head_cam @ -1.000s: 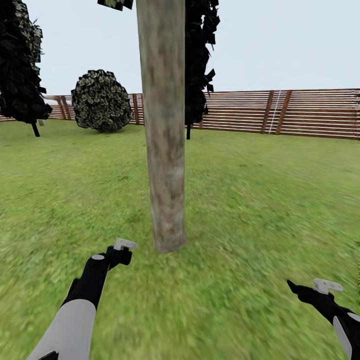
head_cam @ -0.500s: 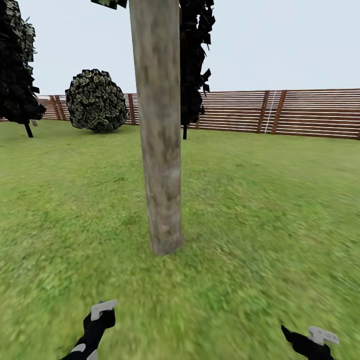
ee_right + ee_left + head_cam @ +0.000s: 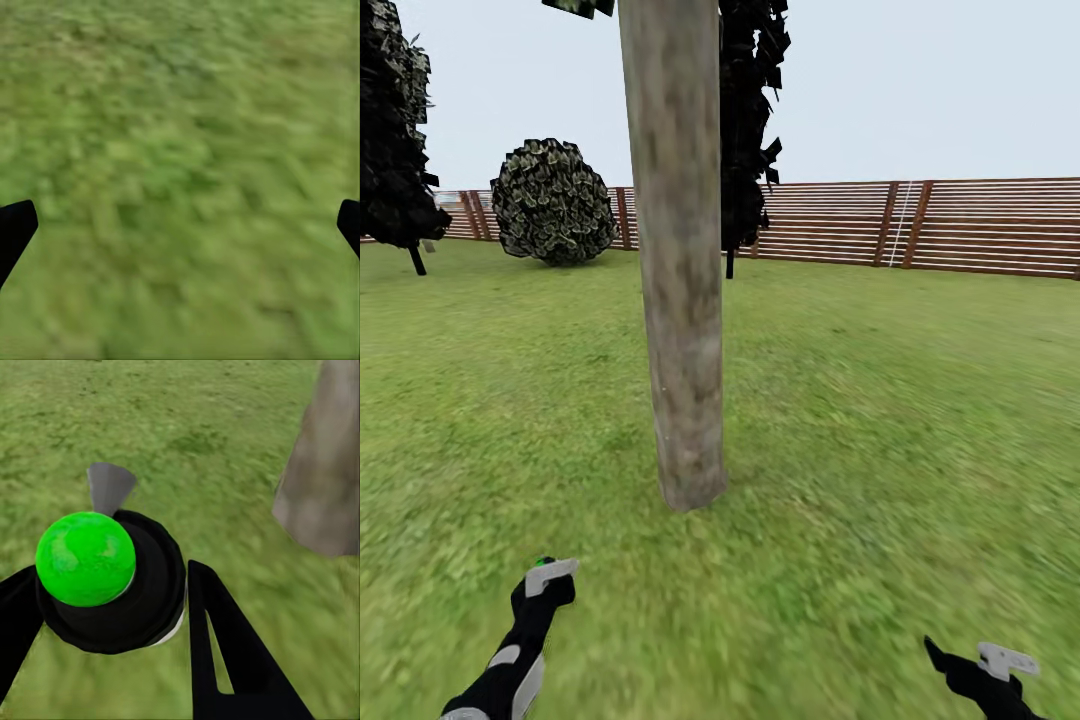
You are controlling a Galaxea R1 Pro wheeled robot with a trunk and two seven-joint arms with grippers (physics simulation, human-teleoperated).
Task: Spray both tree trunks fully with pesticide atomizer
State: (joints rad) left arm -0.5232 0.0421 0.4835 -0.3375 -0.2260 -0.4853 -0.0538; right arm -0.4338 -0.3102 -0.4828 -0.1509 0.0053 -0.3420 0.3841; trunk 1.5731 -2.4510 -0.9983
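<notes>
Left gripper (image 3: 112,607) clamps the black pesticide atomizer (image 3: 120,585) near the mottled tree trunk (image 3: 678,250). Right gripper (image 3: 180,225), fingers spread wide, hangs over grass (image 3: 180,135).

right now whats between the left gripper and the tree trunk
Only bare grass. In the head view the left gripper, holding the pesticide atomizer, sits short of the tree trunk, with nothing standing on the lawn between them.
</notes>
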